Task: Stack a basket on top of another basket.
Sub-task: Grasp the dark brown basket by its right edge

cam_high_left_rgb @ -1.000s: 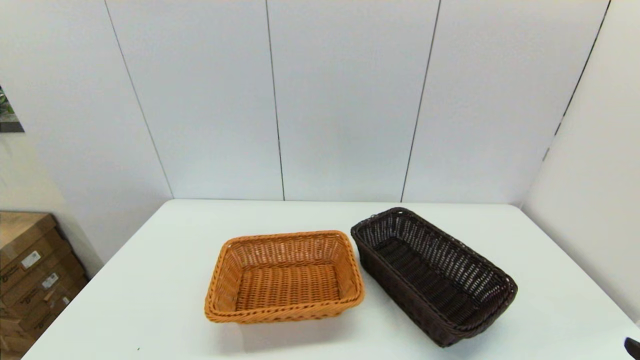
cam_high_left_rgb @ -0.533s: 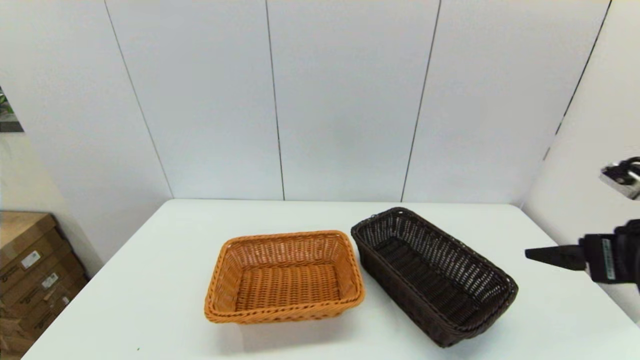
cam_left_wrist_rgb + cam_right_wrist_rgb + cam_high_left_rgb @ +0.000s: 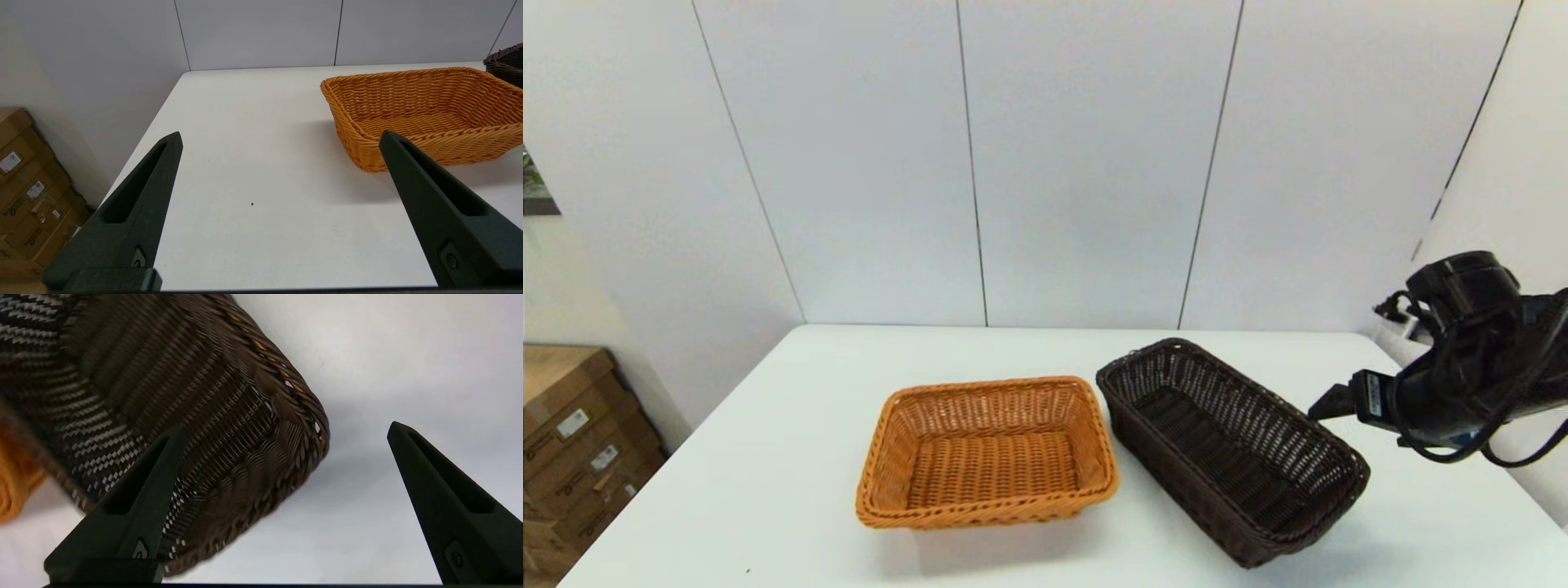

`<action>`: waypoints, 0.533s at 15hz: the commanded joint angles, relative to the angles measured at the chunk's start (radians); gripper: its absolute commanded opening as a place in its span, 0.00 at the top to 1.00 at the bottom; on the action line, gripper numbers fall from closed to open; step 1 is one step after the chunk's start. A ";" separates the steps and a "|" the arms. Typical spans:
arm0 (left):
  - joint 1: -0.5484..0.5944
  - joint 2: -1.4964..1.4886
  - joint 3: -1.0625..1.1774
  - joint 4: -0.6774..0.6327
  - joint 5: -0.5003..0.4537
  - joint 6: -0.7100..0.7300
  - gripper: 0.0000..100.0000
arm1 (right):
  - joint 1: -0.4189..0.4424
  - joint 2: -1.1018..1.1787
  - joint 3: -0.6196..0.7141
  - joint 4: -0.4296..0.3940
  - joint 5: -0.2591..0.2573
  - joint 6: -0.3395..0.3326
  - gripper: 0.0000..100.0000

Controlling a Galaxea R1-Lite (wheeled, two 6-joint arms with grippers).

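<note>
Right end effector [image 3: 286, 428] wide open, empty, above dark basket [image 3: 1232, 447] near end; no legible writing.

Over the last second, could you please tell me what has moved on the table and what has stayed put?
The right gripper has come in from the right edge and now hovers open, close to the dark basket's near right end, without holding it. Neither the dark basket nor the orange basket has shifted on the table. The left gripper is open, well back from the orange basket.

Tan basket [image 3: 987, 453] sits left of dark basket [image 3: 1229, 445].
</note>
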 commanded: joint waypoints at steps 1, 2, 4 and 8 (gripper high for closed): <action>0.000 -0.001 0.002 0.000 0.000 0.000 0.00 | 0.038 0.049 -0.002 0.024 -0.009 0.116 0.00; 0.000 -0.001 0.002 0.000 0.000 0.001 0.00 | 0.056 0.049 -0.002 0.041 -0.022 0.147 0.00; 0.000 -0.001 0.002 0.000 0.000 0.001 0.00 | 0.084 0.048 -0.002 0.050 -0.044 0.217 0.00; 0.000 -0.001 0.002 0.000 0.000 0.001 0.00 | 0.110 0.021 -0.005 0.107 -0.065 0.344 0.00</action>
